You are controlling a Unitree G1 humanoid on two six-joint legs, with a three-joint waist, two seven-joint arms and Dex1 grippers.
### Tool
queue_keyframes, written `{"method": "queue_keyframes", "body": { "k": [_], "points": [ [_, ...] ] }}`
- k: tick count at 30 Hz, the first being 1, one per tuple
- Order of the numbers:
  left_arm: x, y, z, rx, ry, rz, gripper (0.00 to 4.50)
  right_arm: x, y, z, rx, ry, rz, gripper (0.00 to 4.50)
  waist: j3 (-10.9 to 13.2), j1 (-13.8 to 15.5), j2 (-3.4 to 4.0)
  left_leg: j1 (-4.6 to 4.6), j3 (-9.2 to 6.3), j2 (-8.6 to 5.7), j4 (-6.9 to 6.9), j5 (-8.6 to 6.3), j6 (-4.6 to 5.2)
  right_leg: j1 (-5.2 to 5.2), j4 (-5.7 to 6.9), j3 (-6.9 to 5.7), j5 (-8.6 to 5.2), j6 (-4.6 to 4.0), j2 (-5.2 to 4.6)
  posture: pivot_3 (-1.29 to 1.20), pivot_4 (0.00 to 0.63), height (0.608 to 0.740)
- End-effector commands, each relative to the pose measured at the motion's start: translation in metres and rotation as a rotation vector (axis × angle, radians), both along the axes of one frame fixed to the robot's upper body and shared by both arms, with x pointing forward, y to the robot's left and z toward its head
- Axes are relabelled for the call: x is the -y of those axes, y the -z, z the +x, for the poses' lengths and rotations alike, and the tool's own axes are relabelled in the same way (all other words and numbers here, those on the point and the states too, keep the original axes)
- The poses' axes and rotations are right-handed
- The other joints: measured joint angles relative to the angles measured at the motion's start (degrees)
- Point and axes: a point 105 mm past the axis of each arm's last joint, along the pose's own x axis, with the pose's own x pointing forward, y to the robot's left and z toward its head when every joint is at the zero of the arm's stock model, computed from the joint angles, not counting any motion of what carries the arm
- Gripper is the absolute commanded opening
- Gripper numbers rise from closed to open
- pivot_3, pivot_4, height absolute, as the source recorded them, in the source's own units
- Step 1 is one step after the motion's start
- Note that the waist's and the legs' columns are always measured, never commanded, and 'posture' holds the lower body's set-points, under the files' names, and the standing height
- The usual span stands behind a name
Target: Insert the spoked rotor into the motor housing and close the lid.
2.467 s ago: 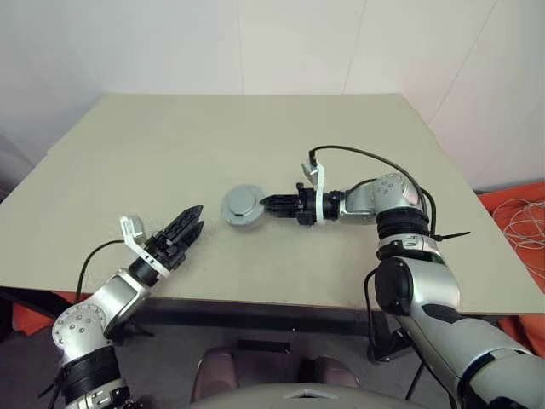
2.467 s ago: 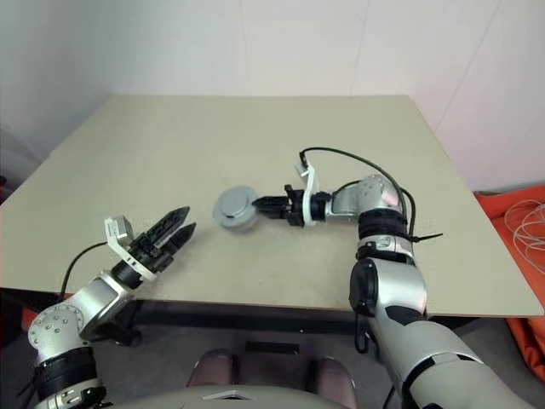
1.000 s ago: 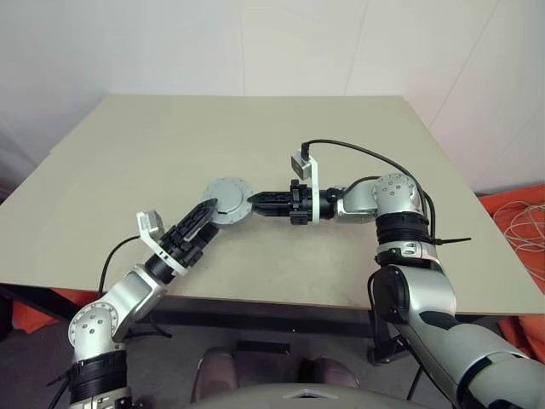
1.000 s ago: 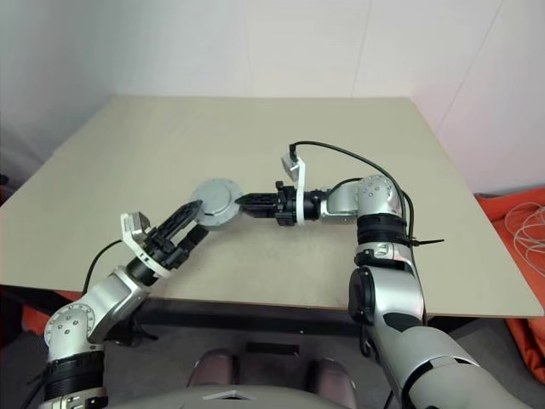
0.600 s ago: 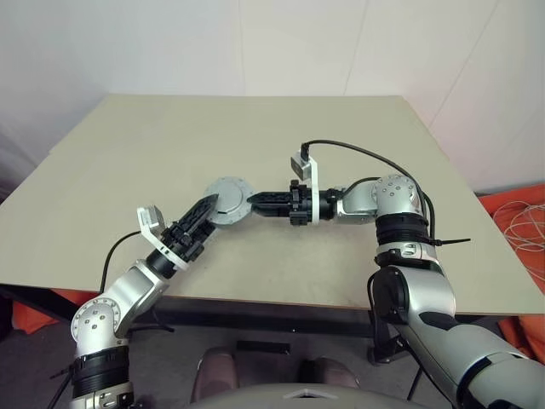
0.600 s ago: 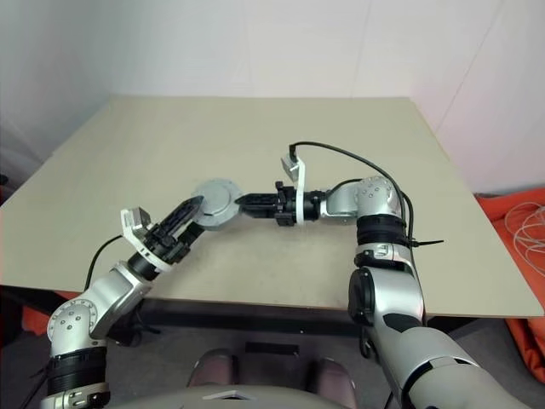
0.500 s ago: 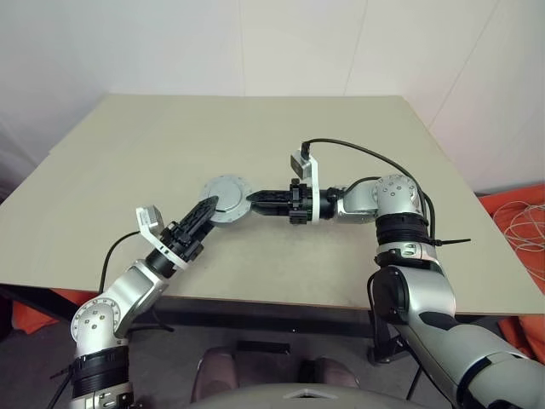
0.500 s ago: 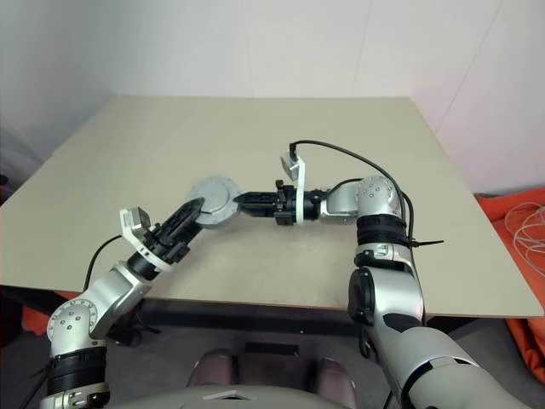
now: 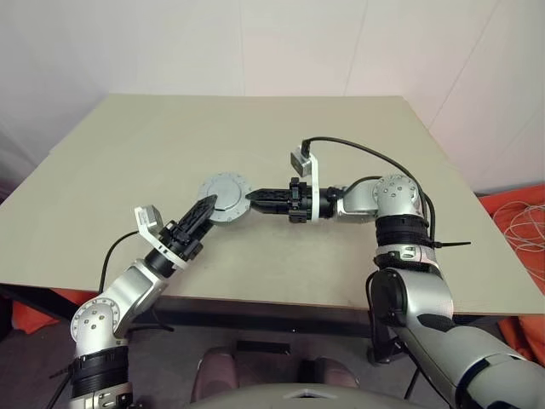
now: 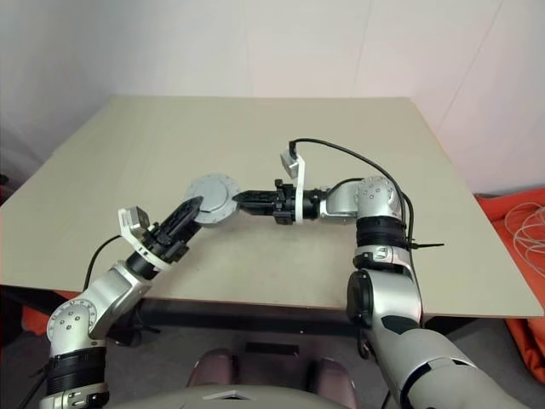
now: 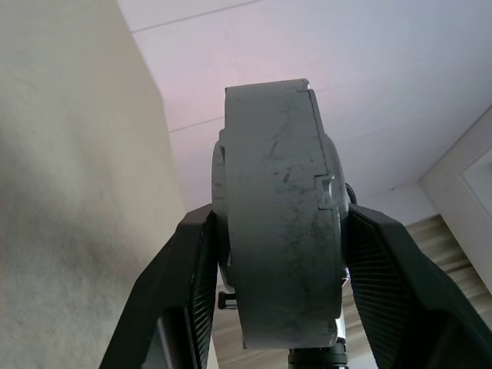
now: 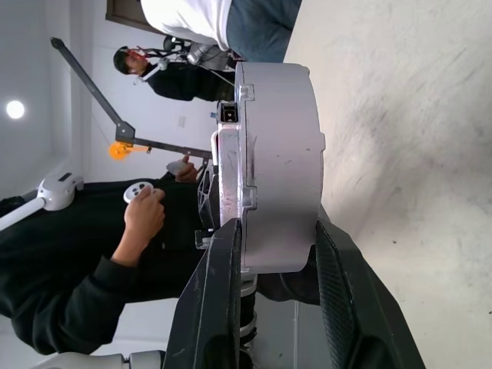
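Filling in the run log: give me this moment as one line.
left claw: shut on motor housing | right claw: shut on motor housing | housing: closed, held on edge above table

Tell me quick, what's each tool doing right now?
Left tool: shut on the motor housing.
Right tool: shut on the motor housing's opposite edge.
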Motion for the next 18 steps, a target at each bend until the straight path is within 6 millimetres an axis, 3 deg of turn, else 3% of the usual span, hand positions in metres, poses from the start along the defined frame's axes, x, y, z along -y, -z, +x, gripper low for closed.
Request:
{"method": "queue_keyframes", "body": {
  "k": [1, 8, 18],
  "points": [
    [0.005, -0.012, -0.001, 0.056, 0.031, 0.007, 2.07, -0.006, -0.013, -0.004, 0.062, -0.029, 0.018, 2.17, -0.01, -0.01, -0.01, 0.01, 0.0, 0.0, 0.0, 0.0, 0.0, 0.0, 0.0, 0.01, 0.0, 0.0, 0.0, 0.0, 0.0, 0.74],
    [0.002, -0.008, 0.0, 0.052, 0.031, 0.013, 2.07, -0.004, -0.009, -0.004, 0.046, -0.028, 0.01, 4.49, -0.01, -0.03, -0.02, 0.03, 0.0, -0.04, 0.01, 0.0, 0.0, 0.01, 0.0, 0.11, 0.02, 0.05, 0.02, 0.0, 0.0, 0.74],
    [-0.015, -0.008, 0.005, 0.061, -0.068, 0.032, 2.07, 0.011, 0.007, 0.013, 0.072, 0.093, -0.079, 4.5, -0.03, -0.06, -0.04, 0.02, 0.0, -0.06, 0.02, 0.0, 0.0, 0.02, 0.0, 0.23, 0.04, 0.08, 0.06, 0.0, 0.0, 0.74]
  ]
}}
